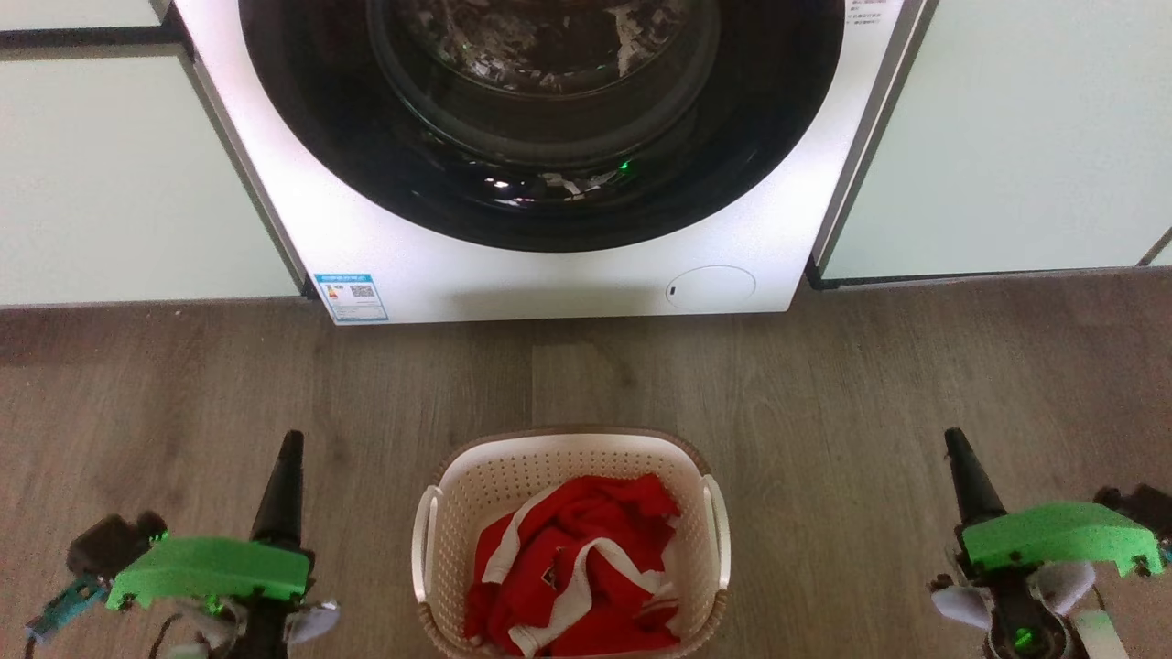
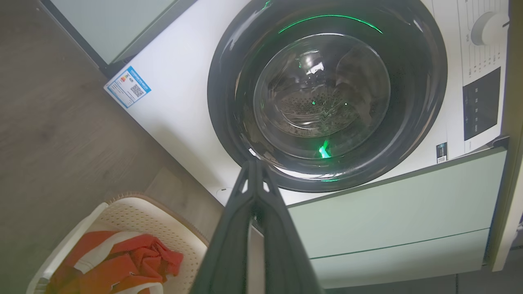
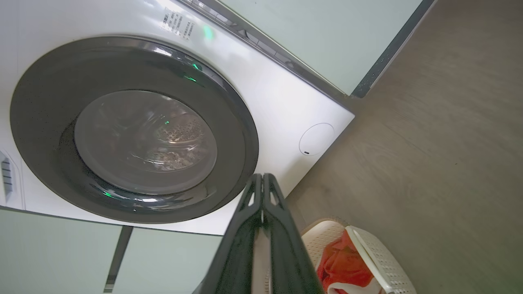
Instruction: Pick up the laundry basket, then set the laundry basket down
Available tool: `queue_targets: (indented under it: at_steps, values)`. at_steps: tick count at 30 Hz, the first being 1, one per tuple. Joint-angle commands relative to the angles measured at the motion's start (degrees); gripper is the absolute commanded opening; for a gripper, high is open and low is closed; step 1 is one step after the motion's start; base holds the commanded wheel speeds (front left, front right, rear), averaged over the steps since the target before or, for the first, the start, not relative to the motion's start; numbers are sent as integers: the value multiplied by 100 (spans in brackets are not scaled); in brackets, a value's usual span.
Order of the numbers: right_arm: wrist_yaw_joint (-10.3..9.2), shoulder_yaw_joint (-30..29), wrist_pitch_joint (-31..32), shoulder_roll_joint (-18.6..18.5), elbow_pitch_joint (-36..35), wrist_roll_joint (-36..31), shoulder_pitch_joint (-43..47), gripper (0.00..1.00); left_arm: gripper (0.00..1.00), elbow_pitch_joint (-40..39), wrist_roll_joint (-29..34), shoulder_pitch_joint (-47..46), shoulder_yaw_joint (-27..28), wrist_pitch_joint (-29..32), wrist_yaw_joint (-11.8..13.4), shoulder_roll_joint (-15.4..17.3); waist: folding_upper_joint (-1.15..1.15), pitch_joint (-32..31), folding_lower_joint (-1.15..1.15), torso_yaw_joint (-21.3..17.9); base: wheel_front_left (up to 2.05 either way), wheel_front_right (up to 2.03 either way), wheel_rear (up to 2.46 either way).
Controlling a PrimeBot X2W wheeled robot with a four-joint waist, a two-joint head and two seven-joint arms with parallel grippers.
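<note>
basket position: laundry basket (image 1: 549, 458) upright on wood floor (image 1: 824, 394), centred between the two arms; near edge cut off by bottom of head view; well short of washing machine (image 1: 568, 284), bare floor between
contents: red-and-white garment (image 1: 577, 558) crumpled inside, sitting below rim level
handling: perforated plastic, so probably light and fairly stiff, some wall flex likely; load soft and small, little weight shift expected; smooth plastic could slip between thin fingers
grip points: left handle (image 1: 424, 540) and right handle (image 1: 720, 535), white, one on each side wall; likely best taken both together to keep it level; brown woven-look rim looks a poorer hold
left gripper (image 1: 289, 448): fingers pressed together, nothing between; left of basket and well apart from it; pointing far, toward the machine door
right gripper (image 1: 957, 448): same, fingers closed up and empty; right of basket, well apart; pointing far, roughly mirroring the left
pose overall: arms spread wide either side, neither touching basket or handles
stage: fits either basket waiting for the lift or basket already set back down; not separable from this scene
</note>
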Motion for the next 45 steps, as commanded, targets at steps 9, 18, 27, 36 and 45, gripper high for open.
queue_targets:
  at_steps: [9, 18, 27, 36, 45]
  values:
    - [19, -18, 160, -118, -128, 627, -366, 0, 0, -80, -649, -412, 244, 181, -59, 91, 0, -21, 0, 7, 0, 0, 0]
    - [21, -80, 311, -120, -100, 1170, -397, 0, 0, -21, -1220, -481, 333, 336, -66, 89, 0, -42, 0, 15, 0, 0, 0]
    - [23, -144, 462, -121, -71, 1709, -427, 0, 0, 38, -1785, -550, 424, 490, -73, 85, 0, -63, 0, 22, 0, 0, 0]
    - [25, -210, 614, -121, -43, 2248, -458, 0, 0, 97, -2351, -620, 516, 647, -80, 80, 0, -84, 0, 29, 0, 0, 0]
    - [26, -269, 750, -120, -17, 2724, -485, 0, 0, 149, -2851, -682, 599, 786, -86, 75, 0, -103, 0, 35, 0, 0, 0]
